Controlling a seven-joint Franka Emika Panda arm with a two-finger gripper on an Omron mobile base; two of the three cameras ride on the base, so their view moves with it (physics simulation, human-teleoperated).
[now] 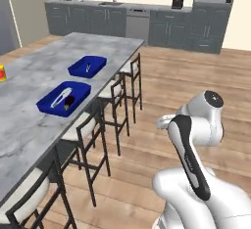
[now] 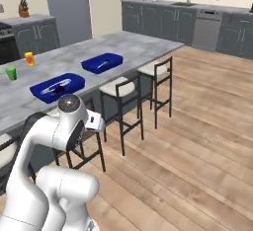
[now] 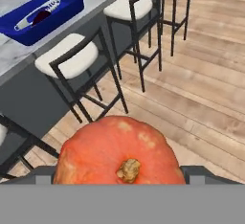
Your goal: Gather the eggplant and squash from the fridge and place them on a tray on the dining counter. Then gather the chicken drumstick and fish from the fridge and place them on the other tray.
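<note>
- Currently the gripper [image 3: 119, 182] grasps the squash [image 3: 118, 151] between wide-set jaws: round, orange, mottled skin, dry tan stem stub facing the hand camera.
- Marble-look grey counter [image 1: 34, 110] carries two glossy blue rectangular trays.
- Near tray [image 1: 64, 98] holds a pale long item and a dark one; identity unclear. Far tray [image 1: 87, 66] holds a small pale item.
- Black metal stools [image 3: 79, 70] with white cushions line the counter; wood plank floor.
- No legible writing.
- Right base view adds a green cup [image 2: 11, 73] and yellow cup [image 2: 29, 58].
</note>
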